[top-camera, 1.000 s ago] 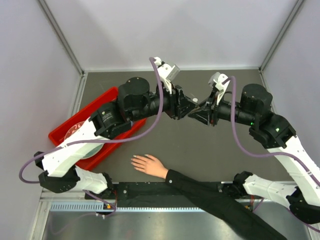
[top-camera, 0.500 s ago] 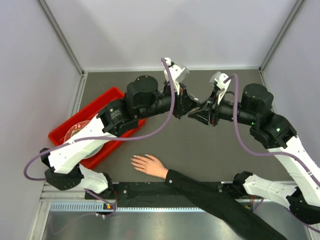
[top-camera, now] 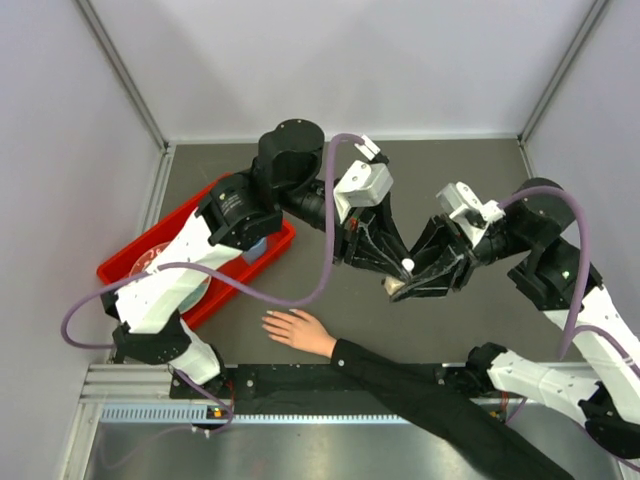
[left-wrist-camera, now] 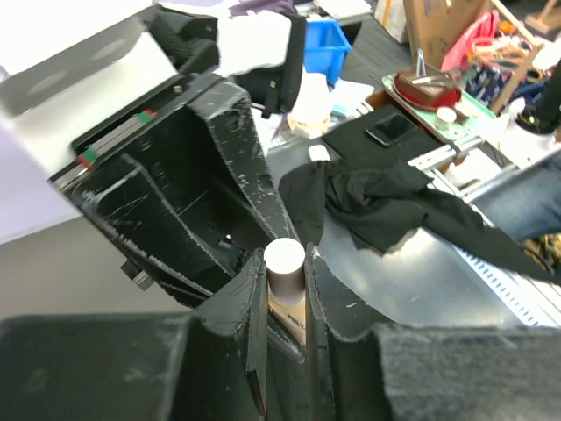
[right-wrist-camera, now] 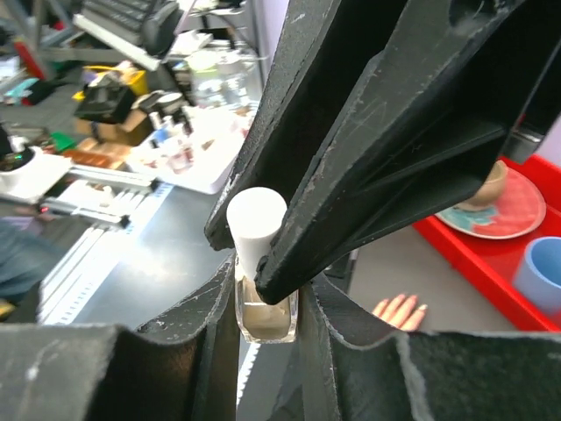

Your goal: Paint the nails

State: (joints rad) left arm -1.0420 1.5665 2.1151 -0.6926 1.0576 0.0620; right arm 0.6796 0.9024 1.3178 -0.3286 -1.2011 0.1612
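The flesh-toned hand [top-camera: 297,330] with a black sleeve lies flat at the table's front, its pale nails [top-camera: 268,322] pointing left. It also shows in the right wrist view [right-wrist-camera: 399,310]. My right gripper [top-camera: 398,288] is shut on the glass body of a small polish bottle [right-wrist-camera: 266,313], held above the table to the right of the hand. My left gripper [top-camera: 397,262] meets it from the other side and is shut on the bottle's white cap [left-wrist-camera: 284,261]. The cap also shows in the right wrist view [right-wrist-camera: 254,221], clamped between the left fingers [right-wrist-camera: 351,193].
A red tray [top-camera: 120,272] stands at the left with a plate and a blue cup [top-camera: 256,250] in it. In the right wrist view the tray [right-wrist-camera: 478,254] holds the plate [right-wrist-camera: 501,213], the cup [right-wrist-camera: 539,276] and a tan bowl [right-wrist-camera: 492,180]. Grey walls enclose the table.
Both grippers, joined at the bottle, have moved from the far middle toward the front and closer to the hand. The left arm's elbow has swung back.
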